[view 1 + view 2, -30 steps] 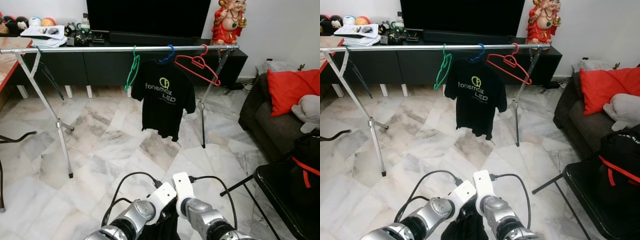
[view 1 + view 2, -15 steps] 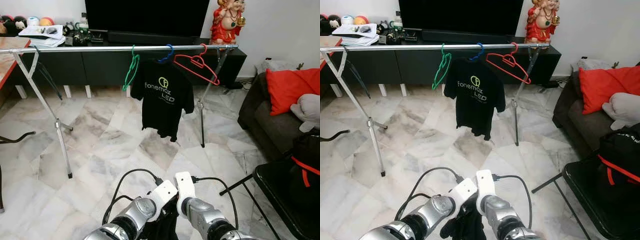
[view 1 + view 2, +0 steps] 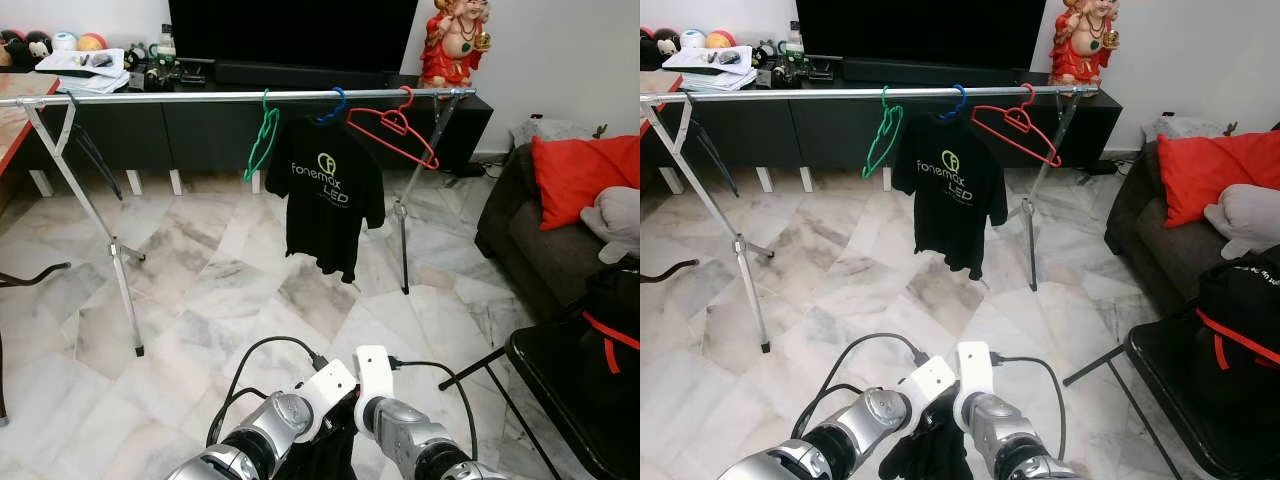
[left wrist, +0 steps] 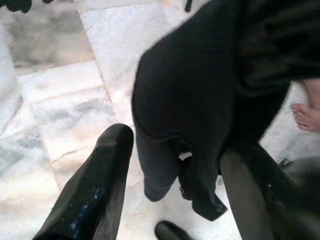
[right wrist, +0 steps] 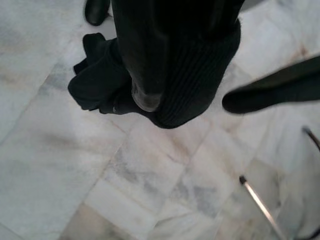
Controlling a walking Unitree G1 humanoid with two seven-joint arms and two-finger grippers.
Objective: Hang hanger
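Note:
A black garment (image 3: pixel 930 452) hangs bunched between my two wrists, low over the floor. My left gripper (image 4: pixel 177 145) is open, its fingers (image 4: pixel 95 190) wide apart; the garment (image 4: pixel 200 100) droops between them and rests against one finger. My right gripper (image 5: pixel 160 95) is open by a ribbed black part of the garment (image 5: pixel 195 75), with one finger (image 5: pixel 142 60) in front of the cloth. Ahead stands a metal clothes rail (image 3: pixel 150 98). It carries a green hanger (image 3: pixel 262 140), a blue hanger (image 3: pixel 335 108) bearing a black printed T-shirt (image 3: pixel 330 205), and a bare red hanger (image 3: pixel 395 128).
The rail's legs (image 3: pixel 120 270) stand on marble floor. A black TV cabinet (image 3: pixel 200 130) is behind it. A dark sofa with a red cushion (image 3: pixel 585 180) is at the right, and a black chair (image 3: pixel 575 390) stands near my right side. A person's bare foot (image 4: pixel 306 112) is beside the garment.
Both wrists have stayed at about the same height with the garment still between them. The T-shirt on the rail has swung a little.

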